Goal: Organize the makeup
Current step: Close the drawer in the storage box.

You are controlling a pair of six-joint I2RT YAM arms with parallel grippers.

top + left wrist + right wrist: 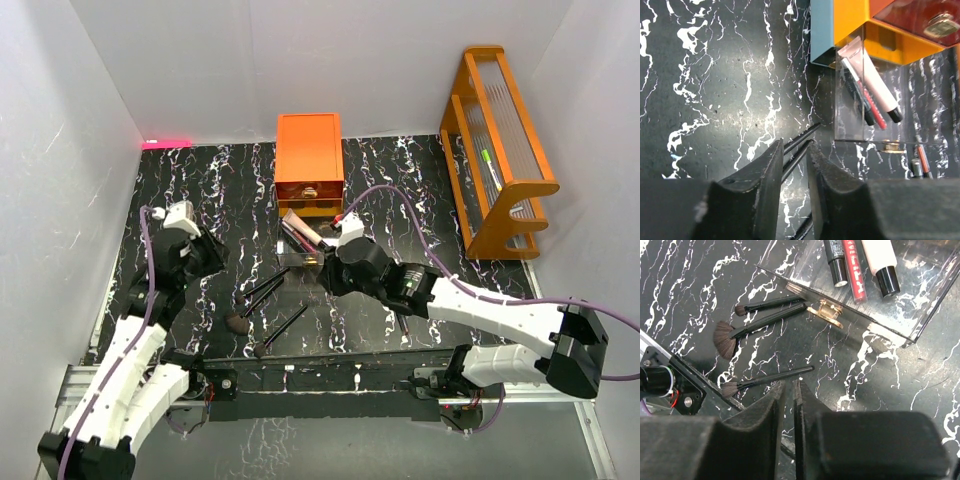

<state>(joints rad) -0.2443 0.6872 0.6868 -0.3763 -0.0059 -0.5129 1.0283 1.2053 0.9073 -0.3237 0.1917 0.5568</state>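
Observation:
Three long black brushes [760, 322] with brown heads lie on the black marbled table, left of a clear drawer tray [850, 322]. In the tray lie a pale pink tube [880, 260], a red tube [855, 270] and a black tube [835, 260]. My right gripper [790, 382] hovers just right of the nearest brush [770, 377], its fingers almost together with nothing between them. My left gripper [795, 145] hangs over the table further left, narrowly open and empty. Past its tips show two brush handles [802, 135]. In the top view the brushes [262, 290] lie between both grippers.
An orange drawer chest [308, 160] stands at the back, directly behind the clear tray [300, 243], with one drawer partly out. An orange wooden rack [500, 150] stands at the back right. White walls close in the table. The arm bases line the near edge.

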